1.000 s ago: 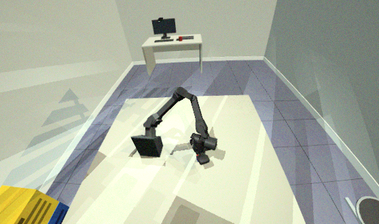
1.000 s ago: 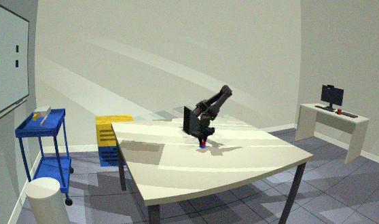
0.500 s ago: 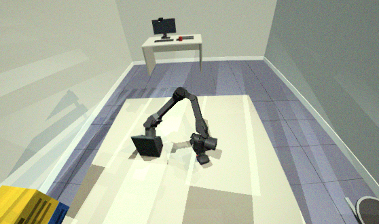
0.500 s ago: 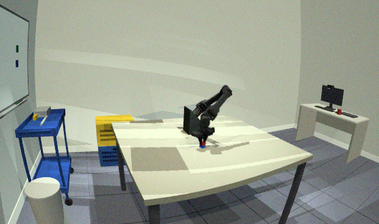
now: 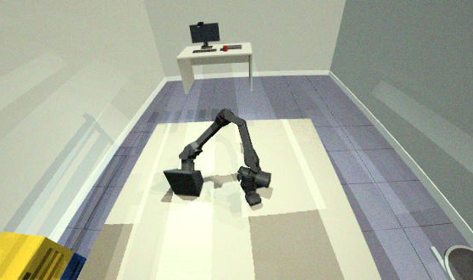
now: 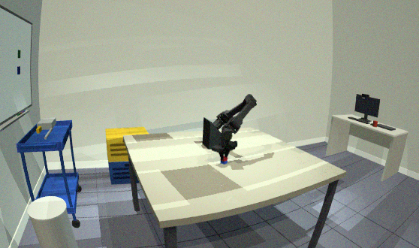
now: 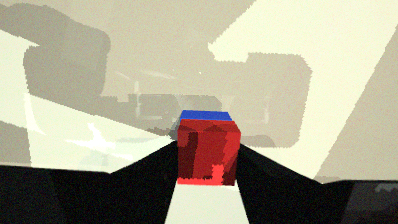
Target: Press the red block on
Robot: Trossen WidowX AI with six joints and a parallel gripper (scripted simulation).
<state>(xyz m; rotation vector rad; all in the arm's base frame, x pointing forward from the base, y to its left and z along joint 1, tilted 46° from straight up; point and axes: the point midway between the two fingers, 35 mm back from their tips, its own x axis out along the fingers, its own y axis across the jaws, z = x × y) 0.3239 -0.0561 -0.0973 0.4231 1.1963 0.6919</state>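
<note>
My jaws are pinching the red block, one finger against each of its sides. They point down at the surface, and the red block sits between their tips. Just below it, under my jaws, is the blue block, down at the surface. From my wrist I see only a strip of blue past the far edge of the red block, so the red one covers most of it. The two look stacked, red over blue, but I cannot tell whether they have clicked together. From above, my own body hides nearly all of both blocks.

Behind my jaws, my arm rises to a high bend and comes down again to the dark base, which stands on the same surface, apart from my jaws. Well away from my jaws, off this surface, is a white desk that carries a monitor and a small red thing.
</note>
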